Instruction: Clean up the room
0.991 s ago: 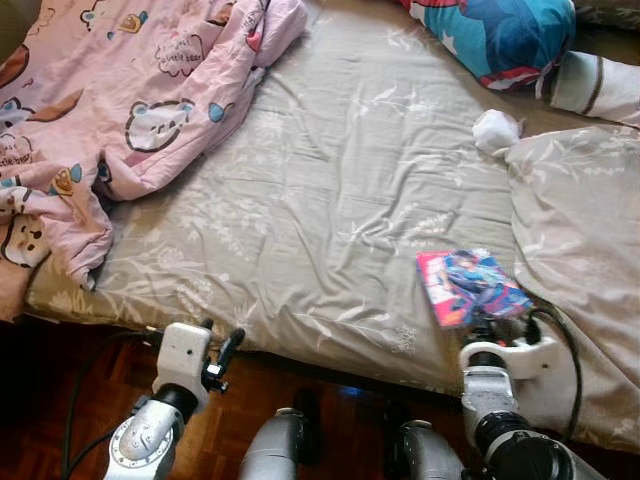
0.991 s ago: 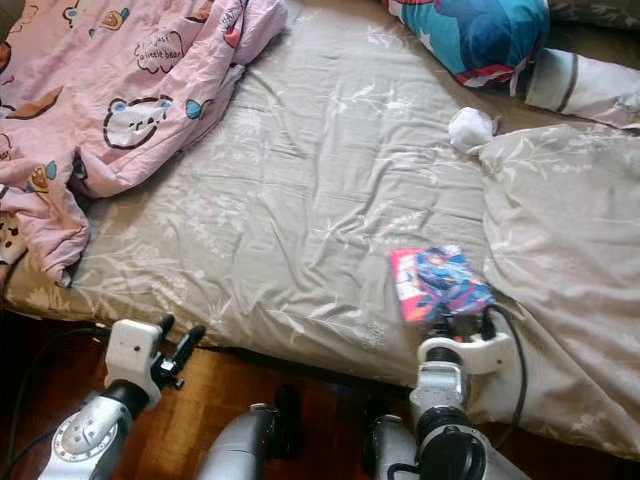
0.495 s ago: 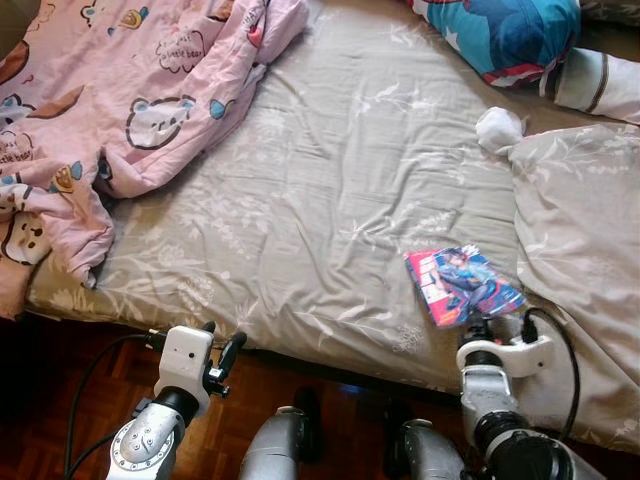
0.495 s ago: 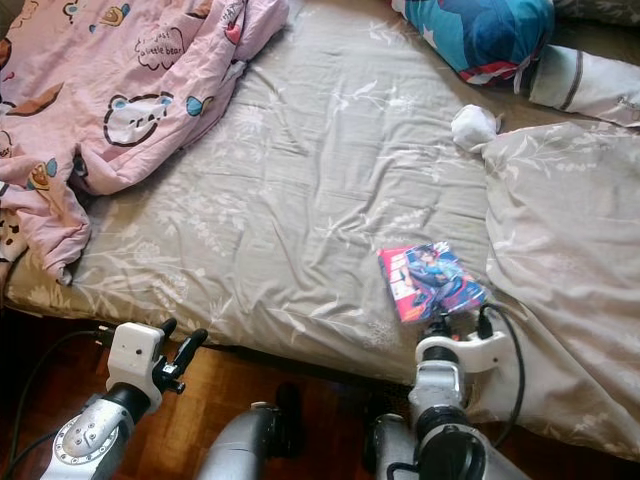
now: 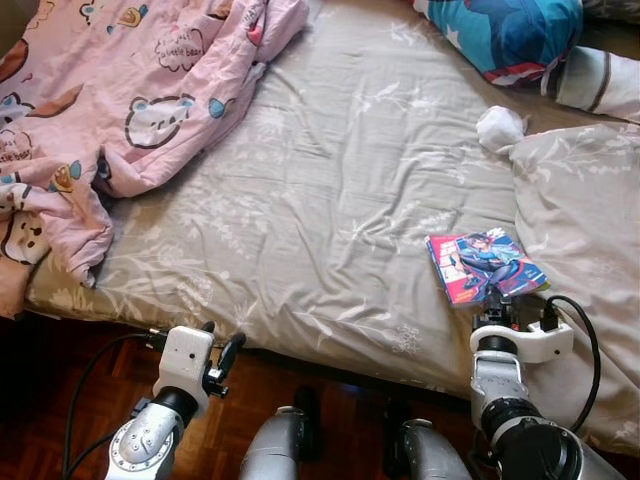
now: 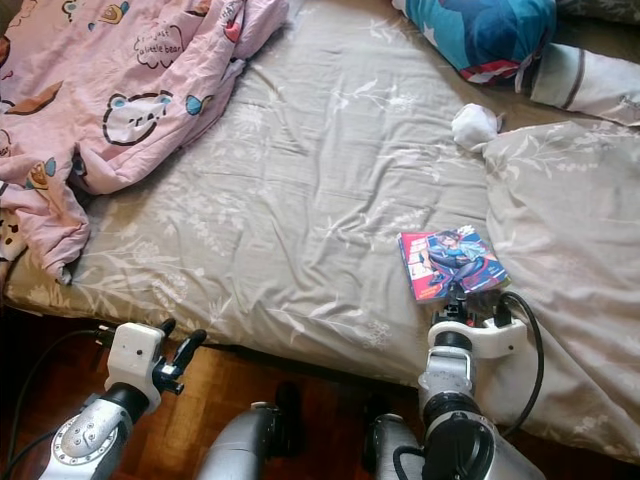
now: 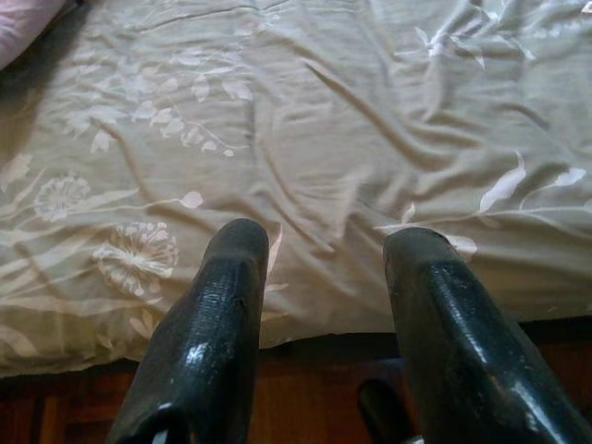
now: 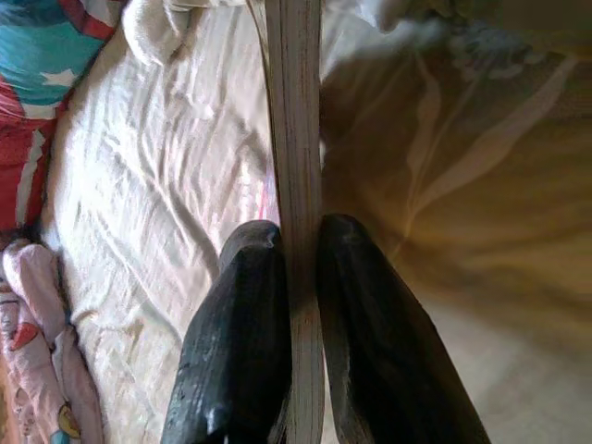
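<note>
- I'm gripping the comic book (image 5: pixel 486 266) by its near edge with my right claw (image 5: pixel 497 300), fingers (image 8: pixel 242 305) pinched tight on the page block, holding it just over the bed (image 5: pixel 330 190) beside the grey pillow (image 5: pixel 585 220).
- Left claw (image 5: pixel 226 352) is idling spread apart, holding nothing, by the bed's edge.
- Judging progress: early. The book isn't put away; pink blanket (image 5: pixel 120 90) is lying crumpled, white wad (image 5: pixel 498 127) and blue cushion (image 5: pixel 505 35) remaining.
</note>
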Tool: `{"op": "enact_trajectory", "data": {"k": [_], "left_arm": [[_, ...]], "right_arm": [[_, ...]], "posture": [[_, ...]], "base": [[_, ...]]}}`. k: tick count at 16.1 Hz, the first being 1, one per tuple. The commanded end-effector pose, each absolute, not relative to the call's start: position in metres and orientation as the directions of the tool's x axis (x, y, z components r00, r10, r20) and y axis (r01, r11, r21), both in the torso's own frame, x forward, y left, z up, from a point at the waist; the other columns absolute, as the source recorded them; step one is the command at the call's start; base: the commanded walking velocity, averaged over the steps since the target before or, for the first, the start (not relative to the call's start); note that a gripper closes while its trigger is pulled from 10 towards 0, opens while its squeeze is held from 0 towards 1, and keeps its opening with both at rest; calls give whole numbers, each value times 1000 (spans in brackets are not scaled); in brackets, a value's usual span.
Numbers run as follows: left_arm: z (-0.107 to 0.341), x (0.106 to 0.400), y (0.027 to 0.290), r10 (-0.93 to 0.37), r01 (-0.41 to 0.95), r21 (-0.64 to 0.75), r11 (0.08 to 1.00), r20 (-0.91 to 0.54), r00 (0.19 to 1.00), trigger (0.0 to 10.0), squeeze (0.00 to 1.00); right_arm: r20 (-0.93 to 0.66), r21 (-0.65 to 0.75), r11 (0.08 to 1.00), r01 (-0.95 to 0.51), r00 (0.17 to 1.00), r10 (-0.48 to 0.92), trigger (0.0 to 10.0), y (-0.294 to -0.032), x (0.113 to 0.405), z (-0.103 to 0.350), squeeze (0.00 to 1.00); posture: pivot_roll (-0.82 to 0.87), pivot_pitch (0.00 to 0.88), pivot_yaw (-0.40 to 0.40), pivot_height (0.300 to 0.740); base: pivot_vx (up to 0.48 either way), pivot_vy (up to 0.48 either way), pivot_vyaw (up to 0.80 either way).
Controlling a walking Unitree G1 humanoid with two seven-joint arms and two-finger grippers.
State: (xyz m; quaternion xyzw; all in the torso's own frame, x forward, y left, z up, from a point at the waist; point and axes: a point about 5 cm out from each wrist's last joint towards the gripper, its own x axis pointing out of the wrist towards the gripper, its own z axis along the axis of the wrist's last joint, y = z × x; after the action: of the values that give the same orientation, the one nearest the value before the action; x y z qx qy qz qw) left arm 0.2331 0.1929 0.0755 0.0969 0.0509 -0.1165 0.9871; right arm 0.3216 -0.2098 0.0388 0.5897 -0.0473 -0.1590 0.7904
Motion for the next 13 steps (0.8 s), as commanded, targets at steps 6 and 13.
{"op": "enact_trajectory", "data": {"k": [6,13], "left_arm": [[66,221,198,-216,249,197,948,-174,961,10000,0],[63,222,193,-240,277,204,939,-190,952,10000,0]], "right_arm": [[-194,936,224,271,929,-316,10000,-204,301,14,675],[-284,883,330,334,940,-190,10000,-183,296,2,0]], "posture": [[303,453,130,740],[291,440,124,740]], "base": [[0,0,0],[0,0,0]]}}
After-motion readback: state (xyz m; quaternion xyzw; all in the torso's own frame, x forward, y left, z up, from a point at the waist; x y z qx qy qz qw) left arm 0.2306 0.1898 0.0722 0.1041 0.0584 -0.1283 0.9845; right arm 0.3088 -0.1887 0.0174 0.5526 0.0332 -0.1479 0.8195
